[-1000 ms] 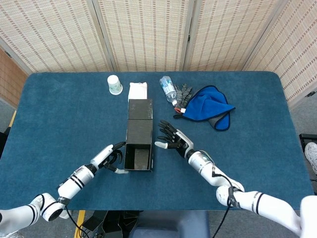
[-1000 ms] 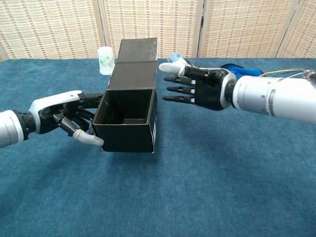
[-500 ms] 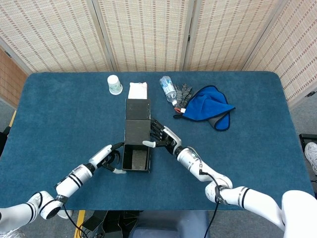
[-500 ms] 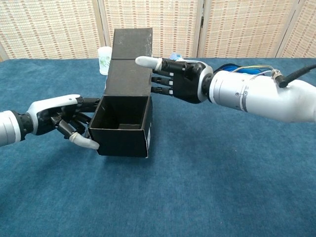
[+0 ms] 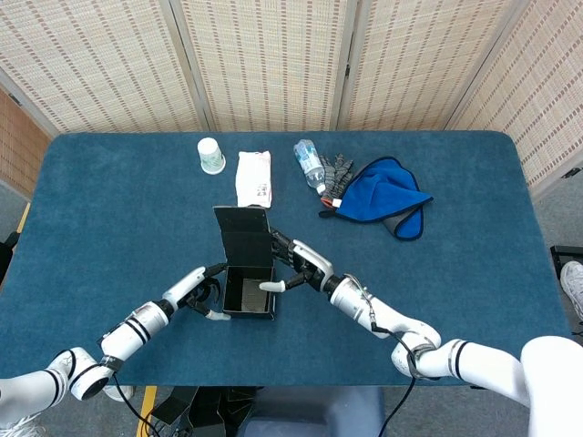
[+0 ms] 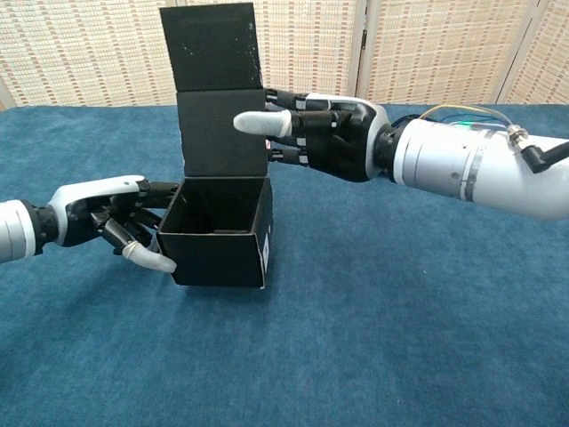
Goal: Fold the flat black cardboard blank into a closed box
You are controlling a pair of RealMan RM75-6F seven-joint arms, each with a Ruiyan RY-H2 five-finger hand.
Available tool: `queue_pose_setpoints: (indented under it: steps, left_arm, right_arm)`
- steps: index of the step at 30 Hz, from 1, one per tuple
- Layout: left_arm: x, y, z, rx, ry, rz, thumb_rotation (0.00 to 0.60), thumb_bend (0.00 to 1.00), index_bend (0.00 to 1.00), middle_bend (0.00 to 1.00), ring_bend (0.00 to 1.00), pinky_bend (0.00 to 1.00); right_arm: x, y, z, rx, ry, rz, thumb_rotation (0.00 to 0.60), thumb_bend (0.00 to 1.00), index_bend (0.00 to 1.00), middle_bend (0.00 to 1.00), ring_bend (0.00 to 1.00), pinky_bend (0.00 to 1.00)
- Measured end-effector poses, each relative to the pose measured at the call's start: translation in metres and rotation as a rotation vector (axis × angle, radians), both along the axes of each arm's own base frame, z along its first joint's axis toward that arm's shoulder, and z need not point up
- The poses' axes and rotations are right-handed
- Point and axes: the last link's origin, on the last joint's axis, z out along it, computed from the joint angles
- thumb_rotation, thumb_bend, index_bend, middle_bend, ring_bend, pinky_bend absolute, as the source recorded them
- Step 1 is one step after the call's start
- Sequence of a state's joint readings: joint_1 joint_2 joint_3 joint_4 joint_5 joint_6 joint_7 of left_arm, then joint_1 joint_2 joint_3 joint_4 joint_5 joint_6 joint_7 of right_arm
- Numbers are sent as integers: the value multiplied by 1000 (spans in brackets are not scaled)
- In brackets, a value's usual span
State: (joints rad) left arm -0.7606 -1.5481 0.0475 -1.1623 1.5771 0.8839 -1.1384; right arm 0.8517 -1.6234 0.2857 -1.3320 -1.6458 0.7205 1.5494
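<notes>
The black cardboard box (image 6: 220, 240) stands open-topped on the blue table (image 5: 109, 218), also seen from above as the box (image 5: 248, 291). Its long lid flap (image 6: 218, 98) stands nearly upright at the far side; the head view shows the flap (image 5: 244, 238) too. My right hand (image 6: 316, 133) holds the flap, thumb on its front face and fingers behind it; the right hand (image 5: 296, 269) is at the flap's right edge, higher than the box's walls. My left hand (image 6: 116, 222) rests against the box's left wall with curled fingers, the left hand (image 5: 202, 293) showing there in the head view too.
At the far side lie a paper cup (image 5: 210, 156), a white packet (image 5: 252, 177), a plastic bottle (image 5: 310, 165), dark gloves (image 5: 339, 173) and a blue cloth (image 5: 387, 194). A woven screen stands behind the table.
My right hand moved left to the lid flap and raised it from lying flat to nearly upright. The box slid slightly left. My left hand stayed at the left wall.
</notes>
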Motion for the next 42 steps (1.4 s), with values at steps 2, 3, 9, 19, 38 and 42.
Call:
queue_pose_setpoints:
  steps: [2,3,9,19,38,42]
  left_arm:
    - [0,0,0,-3,1,1,600,83,288,311,598,846]
    - [0,0,0,-4,0,1,600,83,287,311,597,846]
    - [0,1,1,-6,-11,15,600,84,287,311,592,846]
    - [-3,1,-3,-6,22,7,600,84,279,311,586,846]
    - [-5,2,-5,4,46,17,600,84,275,311,585,845]
    - [-5,3,-6,6,52,19,600,84,274,311,584,844]
  right_arm:
    - [0,2,3,-10,16,29,600,0,0,21,0,106]
    - [0,4,5,-16,31,49,600,0,0,21,0,106]
    - [-4,12,15,-42,113,140,600,0,0,38,0,106]
    - [-6,20,22,-87,260,262,600,0,0,39,0,106]
    - [-4,25,35,-165,530,462,600,0,0,59,6,56]
    - [-1,23,34,-187,544,468,600,0,0,63,6,52]
